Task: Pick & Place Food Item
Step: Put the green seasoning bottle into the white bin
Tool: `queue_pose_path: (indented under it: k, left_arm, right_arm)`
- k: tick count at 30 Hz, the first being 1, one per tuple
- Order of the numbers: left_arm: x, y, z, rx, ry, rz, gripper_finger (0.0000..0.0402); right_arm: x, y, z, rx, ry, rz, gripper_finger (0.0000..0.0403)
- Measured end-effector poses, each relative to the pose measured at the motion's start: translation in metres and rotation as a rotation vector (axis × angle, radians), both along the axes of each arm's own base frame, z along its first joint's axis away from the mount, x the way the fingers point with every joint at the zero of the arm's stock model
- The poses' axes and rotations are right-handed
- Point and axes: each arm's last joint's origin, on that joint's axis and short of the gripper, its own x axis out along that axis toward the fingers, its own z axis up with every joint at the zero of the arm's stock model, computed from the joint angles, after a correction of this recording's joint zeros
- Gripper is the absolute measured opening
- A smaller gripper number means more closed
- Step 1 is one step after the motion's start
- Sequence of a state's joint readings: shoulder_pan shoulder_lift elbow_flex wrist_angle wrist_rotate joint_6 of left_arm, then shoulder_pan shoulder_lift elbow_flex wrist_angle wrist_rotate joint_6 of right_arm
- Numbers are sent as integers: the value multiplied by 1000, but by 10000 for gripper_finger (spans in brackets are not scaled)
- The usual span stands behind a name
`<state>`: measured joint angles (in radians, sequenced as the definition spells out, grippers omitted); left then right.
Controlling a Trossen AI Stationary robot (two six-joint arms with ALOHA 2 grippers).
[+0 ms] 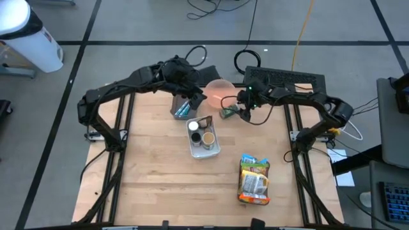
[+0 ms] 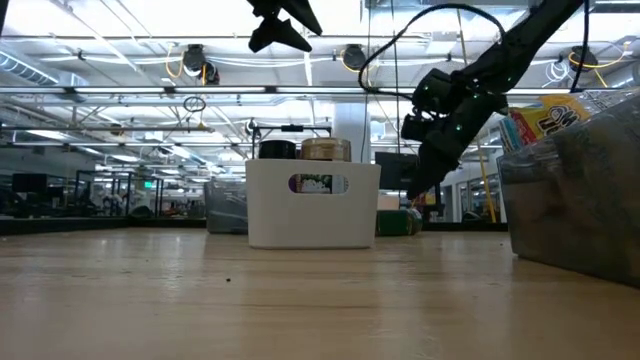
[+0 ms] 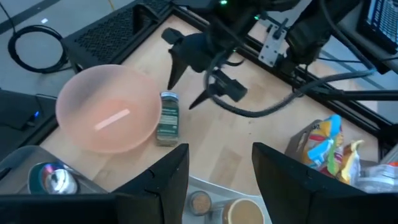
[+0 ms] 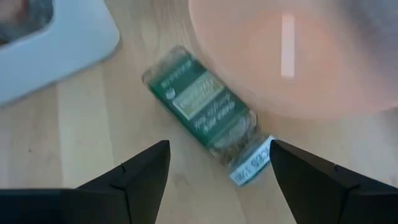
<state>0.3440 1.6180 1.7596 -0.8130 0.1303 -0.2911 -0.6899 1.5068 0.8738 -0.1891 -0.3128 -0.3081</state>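
Observation:
A green-labelled spice jar (image 4: pixel 205 115) lies on its side on the wooden table, against the rim of a pink bowl (image 4: pixel 292 56). It also shows in the high view (image 1: pixel 228 113) and the left wrist view (image 3: pixel 166 118). My right gripper (image 4: pixel 221 180) is open and hovers just above the jar, one finger on either side of it and touching nothing; it also shows in the high view (image 1: pixel 241 110). My left gripper (image 3: pixel 221 180) is open and empty, held above the table near the pink bowl (image 1: pixel 220 92) and a clear container (image 1: pixel 181 107).
A white bin (image 1: pixel 203 137) with jars stands at the table's middle. A colourful snack bag (image 1: pixel 254 181) lies toward the near right. The clear container (image 3: pixel 50 177) holds a shiny item. A black tray (image 1: pixel 287 78) and cables lie beyond the far edge.

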Motion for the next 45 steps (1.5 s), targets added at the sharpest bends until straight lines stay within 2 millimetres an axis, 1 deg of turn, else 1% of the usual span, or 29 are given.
queue_pose_path:
  k: [4,14,22,28,30,34,38,45]
  left_arm:
    - [1,-3,0,-1,1,-11,184]
    - [1,-5,0,2,5,-17,184]
    - [1,-5,0,-3,5,-15,184]
    - [1,-7,-2,-11,22,-19,184]
    - [1,-9,-3,-15,34,-25,184]
    - [-1,-10,-4,-20,55,-28,184]
    - [-1,-9,-4,-8,57,-35,184]
    - [-1,-10,-4,-2,58,-40,184]
  right_arm:
    - [2,-2,-6,-16,16,5,267]
    - [4,-2,-6,-84,22,66,267]
    - [11,-2,-21,-57,57,83,263]
    - [14,7,-22,-9,71,81,257]
    - [13,14,-19,21,88,93,256]
    - [11,32,-14,102,108,172,255]
    - [10,47,-5,129,113,193,255]
    - [3,60,28,148,0,114,256]
